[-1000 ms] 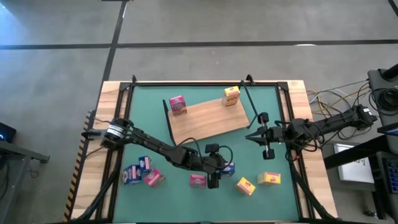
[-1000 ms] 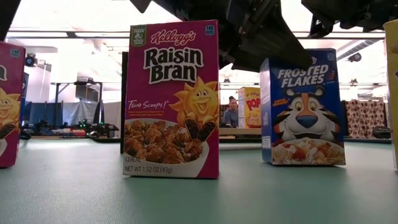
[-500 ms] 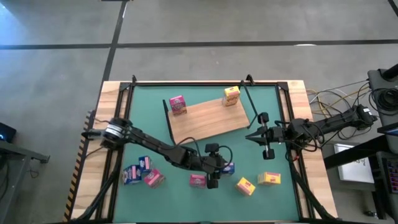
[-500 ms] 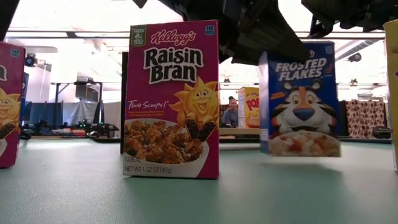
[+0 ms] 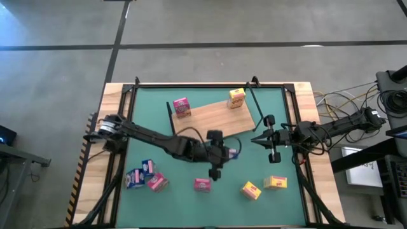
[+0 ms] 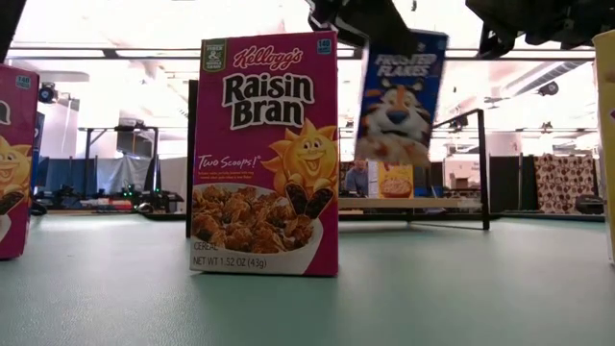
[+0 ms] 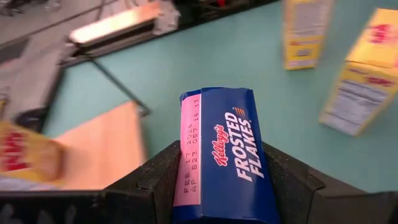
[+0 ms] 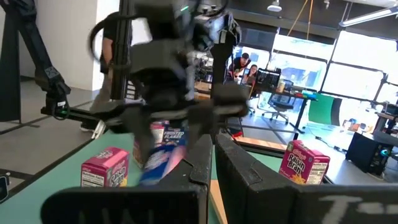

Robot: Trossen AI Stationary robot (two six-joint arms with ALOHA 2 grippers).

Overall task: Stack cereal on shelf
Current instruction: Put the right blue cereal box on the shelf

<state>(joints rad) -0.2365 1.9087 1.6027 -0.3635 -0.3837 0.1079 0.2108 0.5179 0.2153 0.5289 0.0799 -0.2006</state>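
My left gripper [image 5: 218,156] hovers over the green mat just near of the shelf [image 5: 213,122], shut on a blue Frosted Flakes box [image 5: 233,152]. The low view shows that box [image 6: 399,96] in the air, tilted. The shelf is a light wooden board with black wire ends. A pink box [image 5: 182,106] and a yellow box [image 5: 236,97] stand on its far part. My right gripper [image 5: 254,138] waits by the shelf's right end, fingers shut on nothing. My left gripper pinches the blue box between its two fingers [image 7: 152,186], one on each of two opposite sides, with a narrow printed face [image 7: 239,146] showing between them. It comes from above in the low view. The box hangs below it, tilted and lifted clear of the mat.
Loose boxes stand on the near part of the mat: two blue [image 5: 133,178] and a pink [image 5: 157,183] at left, a pink Raisin Bran [image 5: 202,184] in the middle, two yellow [image 5: 251,189] at right. The shelf's middle [image 5: 210,117] is bare wood.
My left gripper has risen and moved toward the far edge, nearer the shelf, carrying the blue box. The box stood on the mat a second ago; it now hangs well above it and has tipped.
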